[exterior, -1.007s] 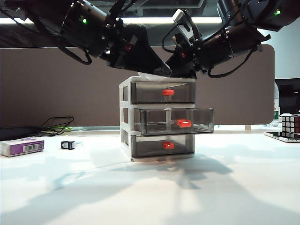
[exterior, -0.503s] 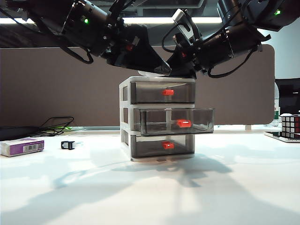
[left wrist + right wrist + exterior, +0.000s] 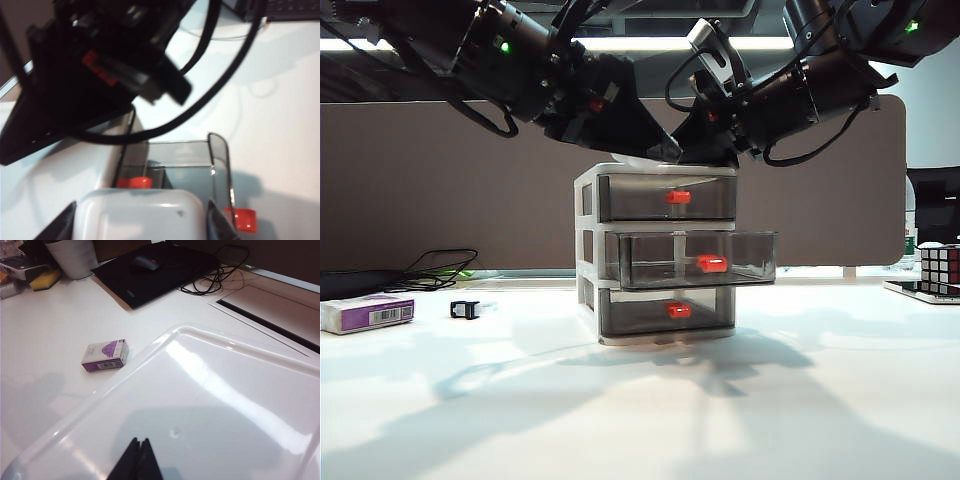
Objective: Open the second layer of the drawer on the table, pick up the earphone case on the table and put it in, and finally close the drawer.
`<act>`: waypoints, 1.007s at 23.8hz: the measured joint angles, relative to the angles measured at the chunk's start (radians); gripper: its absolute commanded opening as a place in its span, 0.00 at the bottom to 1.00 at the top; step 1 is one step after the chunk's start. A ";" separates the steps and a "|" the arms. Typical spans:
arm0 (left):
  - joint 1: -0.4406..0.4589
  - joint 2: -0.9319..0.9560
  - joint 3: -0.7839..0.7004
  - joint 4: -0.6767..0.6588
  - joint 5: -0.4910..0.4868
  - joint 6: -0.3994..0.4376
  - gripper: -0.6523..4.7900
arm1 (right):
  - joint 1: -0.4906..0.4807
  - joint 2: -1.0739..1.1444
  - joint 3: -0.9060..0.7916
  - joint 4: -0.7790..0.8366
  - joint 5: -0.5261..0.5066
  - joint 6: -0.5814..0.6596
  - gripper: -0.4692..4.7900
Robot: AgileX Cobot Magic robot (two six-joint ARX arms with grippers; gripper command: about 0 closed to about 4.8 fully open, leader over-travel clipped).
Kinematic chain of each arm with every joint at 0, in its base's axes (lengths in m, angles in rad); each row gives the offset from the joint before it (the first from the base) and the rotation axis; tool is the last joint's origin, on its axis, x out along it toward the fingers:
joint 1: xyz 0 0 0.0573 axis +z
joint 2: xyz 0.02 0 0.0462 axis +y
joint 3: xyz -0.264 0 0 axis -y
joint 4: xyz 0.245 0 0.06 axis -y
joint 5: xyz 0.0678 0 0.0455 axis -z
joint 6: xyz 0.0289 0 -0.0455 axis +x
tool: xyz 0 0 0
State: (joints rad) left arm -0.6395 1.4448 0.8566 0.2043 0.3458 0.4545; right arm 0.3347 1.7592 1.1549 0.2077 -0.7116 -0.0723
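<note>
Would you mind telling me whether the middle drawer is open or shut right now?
Open: the second layer of the drawer juts forward of the other two drawers, and the left wrist view shows its open top.

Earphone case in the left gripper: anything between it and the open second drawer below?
Nothing. In the left wrist view the earphone case, held in the left gripper, hangs above the open second drawer; the gap is bare.

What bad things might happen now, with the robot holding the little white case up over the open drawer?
1. The left gripper holds the earphone case well above the open second layer of the drawer; let go from there, it might bounce out or miss.
2. The right gripper, jaws shut, rests on top of the drawer cabinet. Both arms crowd together there and might bump.
3. The open drawer sticks out, so a bump might tip the cabinet.
</note>
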 measured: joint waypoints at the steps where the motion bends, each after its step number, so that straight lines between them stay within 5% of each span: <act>1: 0.000 0.006 0.000 0.004 -0.008 0.000 0.58 | 0.001 0.000 0.000 0.000 -0.001 0.000 0.08; 4: 0.000 0.021 0.000 0.008 -0.010 0.000 0.61 | 0.004 0.000 0.000 0.000 -0.002 0.000 0.08; 8: -0.005 0.032 0.004 0.021 -0.011 -0.004 0.76 | 0.004 0.000 0.000 0.000 -0.005 0.000 0.08; 17: -0.009 0.035 0.004 0.024 -0.011 -0.004 0.76 | 0.005 0.000 0.000 -0.001 -0.007 0.000 0.08; 21: -0.024 0.007 0.003 0.013 -0.047 -0.036 0.52 | 0.005 0.000 0.000 0.000 -0.007 0.000 0.08; 24: -0.064 -0.064 0.004 -0.032 -0.058 -0.045 0.11 | 0.005 0.000 0.000 -0.001 -0.007 0.000 0.08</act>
State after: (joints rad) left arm -0.7040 1.3804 0.8608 0.1719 0.2882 0.4095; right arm 0.3393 1.7592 1.1549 0.2070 -0.7189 -0.0719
